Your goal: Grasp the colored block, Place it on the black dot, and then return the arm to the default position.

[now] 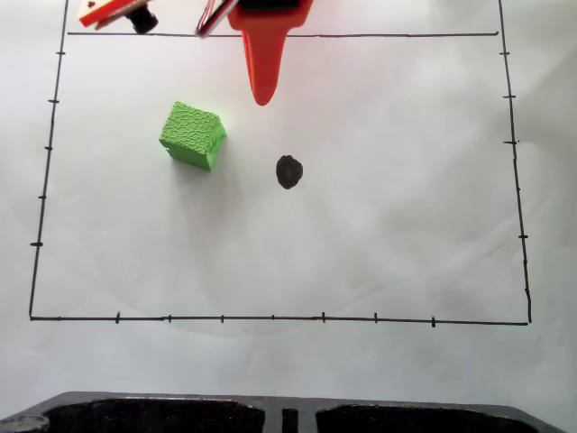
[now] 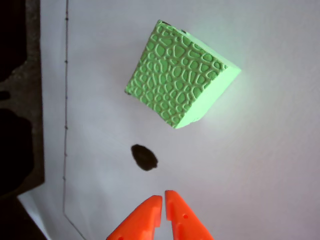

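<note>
The colored block [image 1: 192, 134] is a bright green, crackle-textured cube resting on the white paper, left of the black dot [image 1: 288, 171]. In the wrist view the block [image 2: 180, 74] lies beyond the dot [image 2: 144, 157], apart from it. The orange arm [image 1: 266, 41] comes in from the top edge of the fixed view, its tapered finger pointing down toward the dot. My gripper [image 1: 261, 97] hangs above the paper, short of the dot and to the right of the block. In the wrist view the two orange fingertips [image 2: 163, 198] meet, with nothing between them.
A thin black border line [image 1: 270, 317] with tick marks frames the work area on the paper. A dark moulded tray edge [image 1: 270, 415] runs along the bottom of the fixed view. A small camera mount [image 1: 117, 13] sits at the top left.
</note>
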`<state>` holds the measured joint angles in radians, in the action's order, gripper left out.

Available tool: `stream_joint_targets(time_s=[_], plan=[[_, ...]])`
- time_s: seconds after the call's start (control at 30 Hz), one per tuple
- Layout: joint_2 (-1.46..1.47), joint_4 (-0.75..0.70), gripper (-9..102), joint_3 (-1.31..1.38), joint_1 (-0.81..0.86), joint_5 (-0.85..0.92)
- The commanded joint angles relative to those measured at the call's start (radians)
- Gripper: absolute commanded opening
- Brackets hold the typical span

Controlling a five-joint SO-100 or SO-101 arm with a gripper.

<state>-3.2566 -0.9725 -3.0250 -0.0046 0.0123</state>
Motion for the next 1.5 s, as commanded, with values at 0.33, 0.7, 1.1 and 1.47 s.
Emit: stream_joint_targets(time_s=[0.33,0.7,1.1,1.47], plan=[[-0.012,0.012,0,0.006,-0.009,0.012],[-0.012,0.012,0,0.006,-0.003,0.008],[0.037,0.018,0,0.023,0.017,-0.008],[0.264,-0.126,0,0.221,0.075,-0.037]])
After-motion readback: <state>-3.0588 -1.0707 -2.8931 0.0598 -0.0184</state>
